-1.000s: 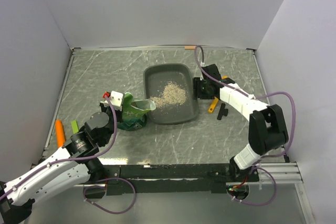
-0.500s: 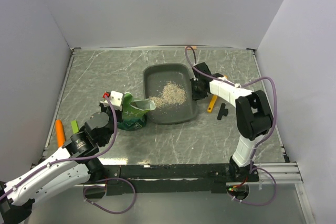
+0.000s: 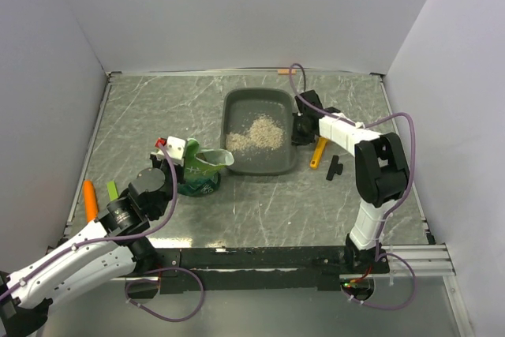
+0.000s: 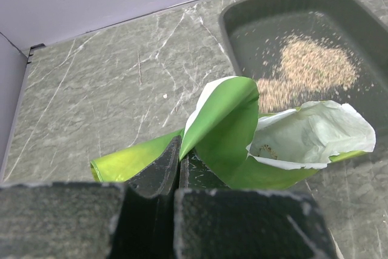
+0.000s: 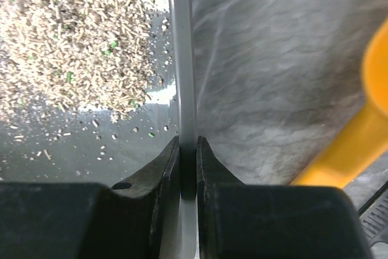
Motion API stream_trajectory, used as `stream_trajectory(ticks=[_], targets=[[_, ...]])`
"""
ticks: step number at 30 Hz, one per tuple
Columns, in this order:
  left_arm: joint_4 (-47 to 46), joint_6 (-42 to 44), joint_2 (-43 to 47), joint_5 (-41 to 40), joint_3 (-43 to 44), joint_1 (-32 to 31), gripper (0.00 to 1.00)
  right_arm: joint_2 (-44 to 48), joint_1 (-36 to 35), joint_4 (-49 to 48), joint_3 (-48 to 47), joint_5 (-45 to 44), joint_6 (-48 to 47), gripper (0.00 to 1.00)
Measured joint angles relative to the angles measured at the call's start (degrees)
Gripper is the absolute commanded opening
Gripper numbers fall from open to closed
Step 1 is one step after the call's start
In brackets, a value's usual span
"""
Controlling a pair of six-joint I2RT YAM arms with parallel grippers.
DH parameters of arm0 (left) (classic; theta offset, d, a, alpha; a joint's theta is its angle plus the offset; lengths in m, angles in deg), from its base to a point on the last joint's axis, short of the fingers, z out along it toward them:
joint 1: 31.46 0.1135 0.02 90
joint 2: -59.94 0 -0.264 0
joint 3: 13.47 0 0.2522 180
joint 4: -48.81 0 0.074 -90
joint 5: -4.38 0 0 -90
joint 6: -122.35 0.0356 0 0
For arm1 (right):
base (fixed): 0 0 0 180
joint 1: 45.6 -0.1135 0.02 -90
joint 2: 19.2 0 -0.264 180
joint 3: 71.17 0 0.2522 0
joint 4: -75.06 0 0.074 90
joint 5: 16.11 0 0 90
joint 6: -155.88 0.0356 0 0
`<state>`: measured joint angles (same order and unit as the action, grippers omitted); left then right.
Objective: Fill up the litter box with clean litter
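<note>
left arm (image 3: pixel 79 254) stretched low and forward, left end effector (image 4: pixel 180 150) clamped tight on a fold of the green crinkly plastic bag (image 4: pixel 225 127). right arm (image 3: pixel 383 171) folded at the elbow, right end effector (image 5: pixel 188 145) pinching the rim of the dark grey shallow plastic litter box (image 5: pixel 182 59).

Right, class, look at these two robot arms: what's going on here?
The left end effector pinches the green bag, its open mouth facing the litter box. The right end effector is clamped on that box's right rim. A pile of clean litter lies in the box; an orange scoop lies beside it.
</note>
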<state>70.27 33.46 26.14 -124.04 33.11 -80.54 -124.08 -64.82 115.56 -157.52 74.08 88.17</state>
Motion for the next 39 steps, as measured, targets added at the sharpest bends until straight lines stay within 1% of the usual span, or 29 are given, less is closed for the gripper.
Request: stream_trajectory(ticks=[11,17,22,23,24,26,27,29,30,32,34,36,39], targets=[[-0.2,0.2,-0.2,0.0,0.0,0.0,0.01,-1.8,4.4,-3.5,-0.7,0.2,15.5,0.00],[-0.2,0.2,-0.5,0.0,0.0,0.0,0.01,-5.5,4.7,-7.0,-4.0,0.8,27.1,0.00],[-0.2,0.2,-0.5,0.0,0.0,0.0,0.01,-8.7,3.2,-8.1,-7.5,0.3,35.3,0.00],[-0.2,0.2,-0.5,0.0,0.0,0.0,0.01,-9.9,2.6,-8.1,-9.3,0.2,36.6,0.04],[-0.2,0.1,-0.5,0.0,0.0,0.0,0.01,-11.3,1.9,-8.1,-11.0,0.2,37.5,0.19],[-0.2,0.1,-0.6,0.2,0.0,0.0,0.01,-13.8,0.6,-7.9,-14.6,0.5,38.4,0.41],[-0.2,0.1,-0.6,0.5,0.0,0.0,0.01,-15.4,-0.3,-8.1,-16.7,1.2,38.5,0.57],[-0.1,0.1,-0.6,1.3,0.0,0.0,0.01,-16.9,-1.6,-8.6,-19.1,3.0,38.5,0.66],[0.0,0.0,-0.6,1.8,0.0,0.1,0.01,-16.9,-2.0,-9.1,-19.3,3.5,38.3,0.70],[0.5,-0.1,-0.6,2.8,0.4,0.3,0.01,-16.5,-2.9,-9.7,-19.0,5.1,37.2,0.71],[1.5,-0.1,-0.9,4.0,1.6,0.3,0.01,-14.4,-2.7,-11.7,-16.0,6.3,35.2,0.73],[2.4,-0.1,-1.3,4.9,2.7,0.5,0.01,-10.8,-1.6,-12.1,-11.8,7.2,33.2,0.73],[4.6,-0.7,-2.4,6.9,4.6,0.7,0.01,-1.5,2.1,-12.4,-3.2,8.8,28.4,0.74]])
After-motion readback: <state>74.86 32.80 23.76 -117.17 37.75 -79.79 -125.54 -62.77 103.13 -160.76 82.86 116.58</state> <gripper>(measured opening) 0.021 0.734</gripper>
